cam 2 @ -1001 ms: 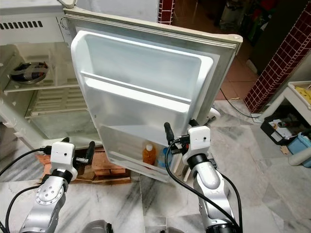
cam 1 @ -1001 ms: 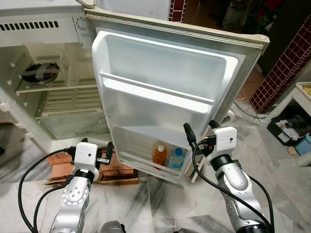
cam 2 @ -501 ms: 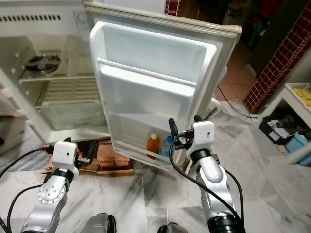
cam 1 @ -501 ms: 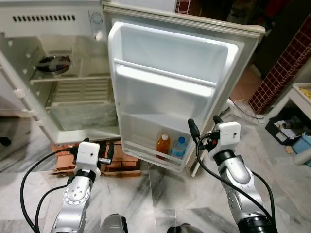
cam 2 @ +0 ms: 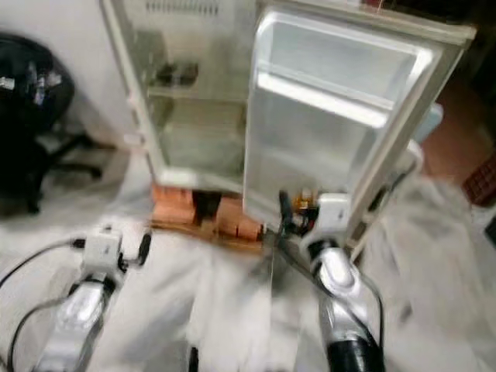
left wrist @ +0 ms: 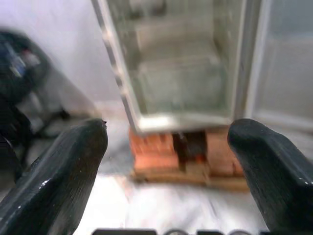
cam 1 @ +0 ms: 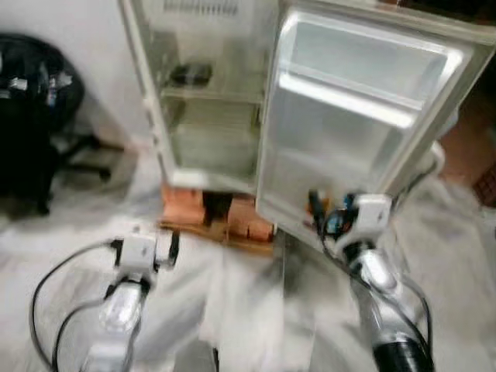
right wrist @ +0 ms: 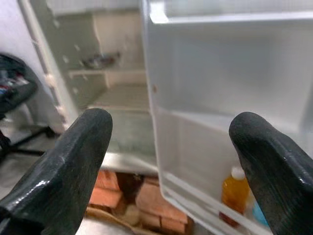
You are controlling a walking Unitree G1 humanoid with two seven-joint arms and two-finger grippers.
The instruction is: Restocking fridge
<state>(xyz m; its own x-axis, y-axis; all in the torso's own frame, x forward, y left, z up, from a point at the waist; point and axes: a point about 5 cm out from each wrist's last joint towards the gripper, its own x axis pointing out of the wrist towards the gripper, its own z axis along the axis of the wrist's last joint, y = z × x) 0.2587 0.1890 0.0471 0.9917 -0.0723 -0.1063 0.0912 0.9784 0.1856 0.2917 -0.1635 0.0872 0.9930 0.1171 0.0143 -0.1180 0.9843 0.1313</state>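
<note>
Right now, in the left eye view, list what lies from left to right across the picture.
Black chair → open fridge body → bricks under it → fridge door swung open, with the right gripper in front of its lower shelf.

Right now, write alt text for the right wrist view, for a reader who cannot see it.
An open fridge door seen between two spread black fingers, with an orange bottle standing in its bottom shelf. Beside the door, the fridge stands open, raised on bricks.
</note>
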